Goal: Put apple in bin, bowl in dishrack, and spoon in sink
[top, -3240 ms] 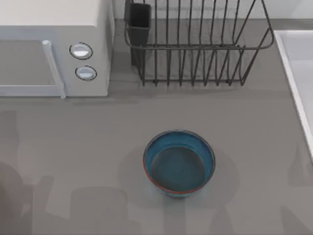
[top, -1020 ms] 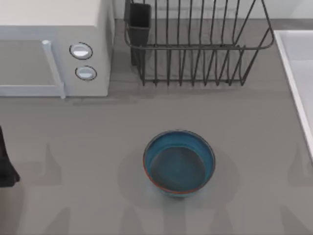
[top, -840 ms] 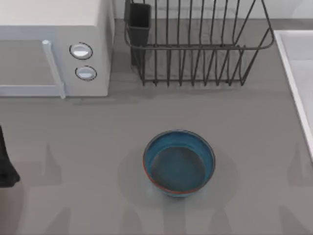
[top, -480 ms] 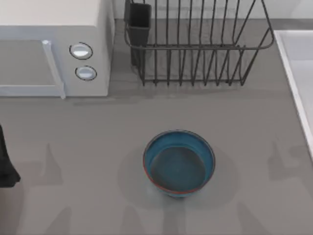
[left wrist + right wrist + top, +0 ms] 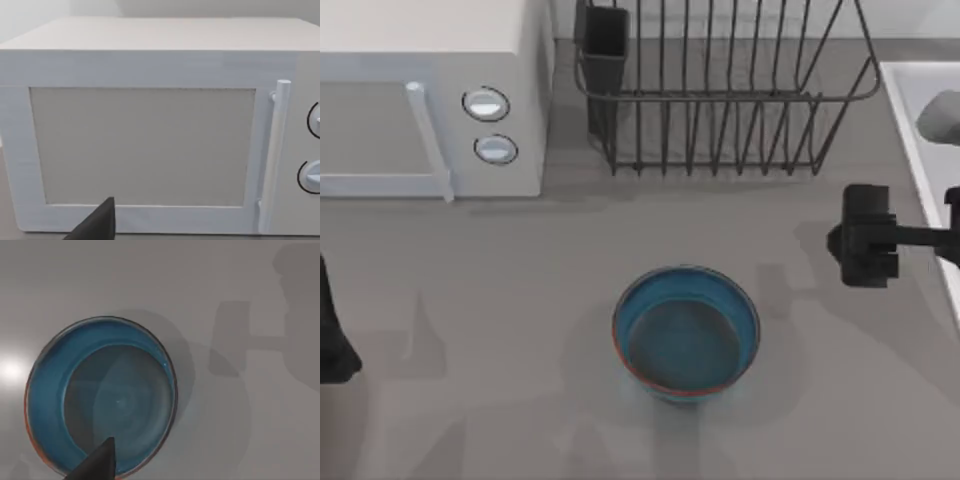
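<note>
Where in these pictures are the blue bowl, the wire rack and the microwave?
bowl (image 5: 686, 338): top view, on its teal inside floor.
dishrack (image 5: 720, 95): top view, on its front rail.
microwave (image 5: 142, 145): left wrist view, on its door panel.

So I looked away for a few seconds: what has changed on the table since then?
The right gripper has come in from the table's right side and now hangs right of the bowl, holding nothing. The left gripper has appeared at the left edge and sits parked there. The bowl, dishrack, microwave and sink have not moved.
</note>
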Robot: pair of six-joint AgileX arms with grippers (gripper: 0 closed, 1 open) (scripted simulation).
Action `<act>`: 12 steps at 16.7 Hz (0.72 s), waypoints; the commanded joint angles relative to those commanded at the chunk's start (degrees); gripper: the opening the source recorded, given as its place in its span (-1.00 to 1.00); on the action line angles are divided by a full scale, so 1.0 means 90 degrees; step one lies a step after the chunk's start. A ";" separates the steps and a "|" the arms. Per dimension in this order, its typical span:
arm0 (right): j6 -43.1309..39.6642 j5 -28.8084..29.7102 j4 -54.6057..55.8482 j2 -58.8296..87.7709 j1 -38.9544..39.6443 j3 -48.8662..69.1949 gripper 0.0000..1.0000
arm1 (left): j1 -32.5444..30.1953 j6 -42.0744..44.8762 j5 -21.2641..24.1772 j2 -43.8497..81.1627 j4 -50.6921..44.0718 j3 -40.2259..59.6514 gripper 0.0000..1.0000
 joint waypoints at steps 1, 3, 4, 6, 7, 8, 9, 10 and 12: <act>0.0201 -0.0012 -0.0413 0.0663 0.0177 0.0511 1.00 | 0.0000 0.0000 0.0000 0.0000 0.0000 0.0000 1.00; 0.0539 -0.0034 -0.1191 0.1875 0.0453 0.1472 1.00 | 0.0000 0.0000 0.0000 0.0000 0.0000 0.0000 1.00; 0.0676 -0.0043 -0.1549 0.2415 0.0553 0.1916 1.00 | 0.0000 0.0000 0.0000 0.0000 0.0000 0.0000 1.00; 0.0891 -0.0052 -0.2192 0.3366 0.0683 0.2727 1.00 | 0.0000 0.0000 0.0000 0.0000 0.0000 0.0000 1.00; 0.0973 -0.0053 -0.2474 0.3784 0.0721 0.3095 1.00 | 0.0000 0.0000 0.0000 0.0000 0.0000 0.0000 1.00; 0.1039 -0.0052 -0.2725 0.4163 0.0744 0.3433 1.00 | 0.0000 0.0000 0.0000 0.0000 0.0000 0.0000 1.00; 0.1092 -0.0049 -0.2942 0.4499 0.0755 0.3734 1.00 | 0.0000 0.0000 0.0000 0.0000 0.0000 0.0000 1.00; 0.1132 -0.0044 -0.3123 0.4783 0.0758 0.3986 1.00 | 0.0000 0.0000 0.0000 0.0000 0.0000 0.0000 1.00; 0.1181 -0.0034 -0.3370 0.5156 0.0749 0.4317 1.00 | 0.0000 0.0000 0.0000 0.0000 0.0000 0.0000 1.00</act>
